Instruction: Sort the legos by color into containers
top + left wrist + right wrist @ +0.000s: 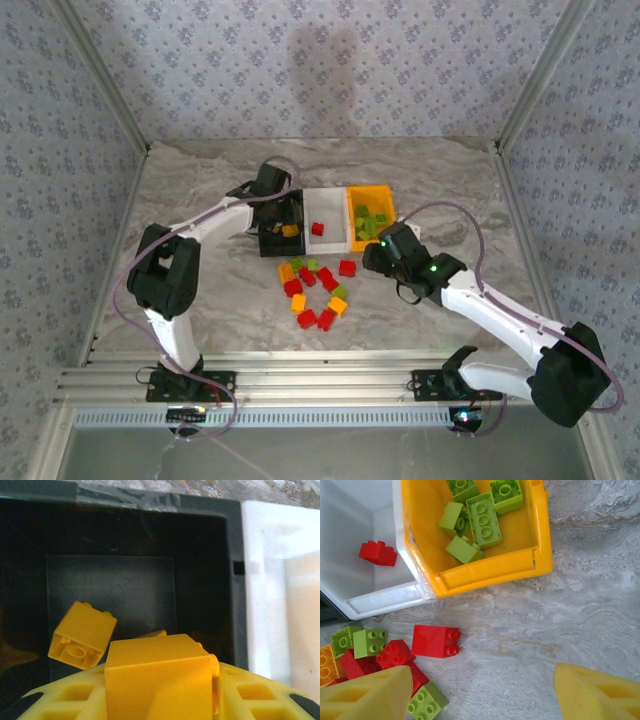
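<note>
My left gripper (pixel 160 690) is letting go of an orange-yellow lego (pixel 157 672) and hangs over the black container (pixel 125 580). Inside that bin lies another orange-yellow lego (pixel 82 635), with a further one partly hidden behind the brick in the gripper. My right gripper (pixel 482 695) stands open low over the table, nothing between its fingers. A red lego (pixel 434 641) lies just left of its gap. The white container (pixel 380 600) holds one red lego (pixel 378 553). Several light green legos (pixel 482 517) lie in the orange-yellow container (pixel 490 570).
A loose pile of red, green and orange legos (pixel 315 290) lies on the marble table in front of the row of bins. The left arm (pixel 200 230) reaches in from the left and the right arm (pixel 480 300) from the right. Bare marble (pixel 560 630) lies to the right of the pile.
</note>
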